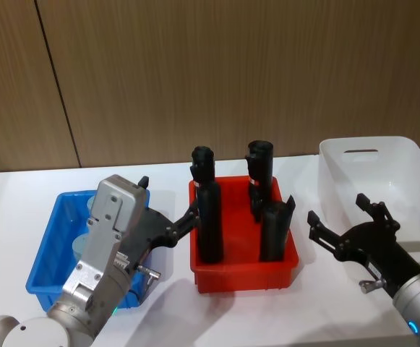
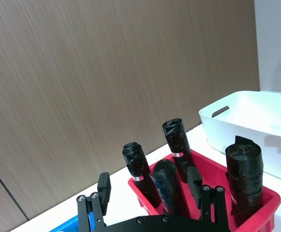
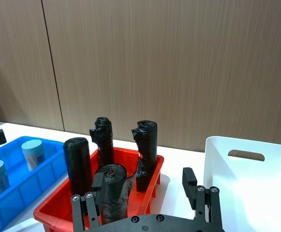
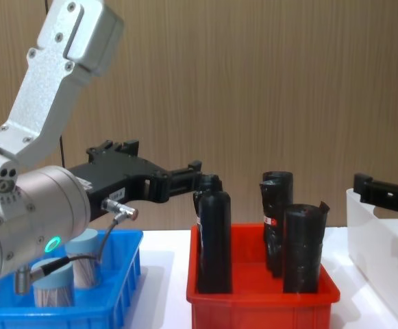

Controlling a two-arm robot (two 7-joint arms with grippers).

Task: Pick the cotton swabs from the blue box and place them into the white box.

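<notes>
Inside the blue box (image 3: 28,189) stand 2 clear, grey-lidded cotton swabs (image 3: 33,153); both end effectors (image 1: 168,199) (image 1: 337,208) gape wide.

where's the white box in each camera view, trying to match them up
head view: white box at upper right, behind the right hand.
left wrist view: white box on the right side.
right wrist view: white box in the lower right.
chest view: white box at the right edge, low.
shared landmark: the red bin of black rolls stands beside it in every view.
</notes>
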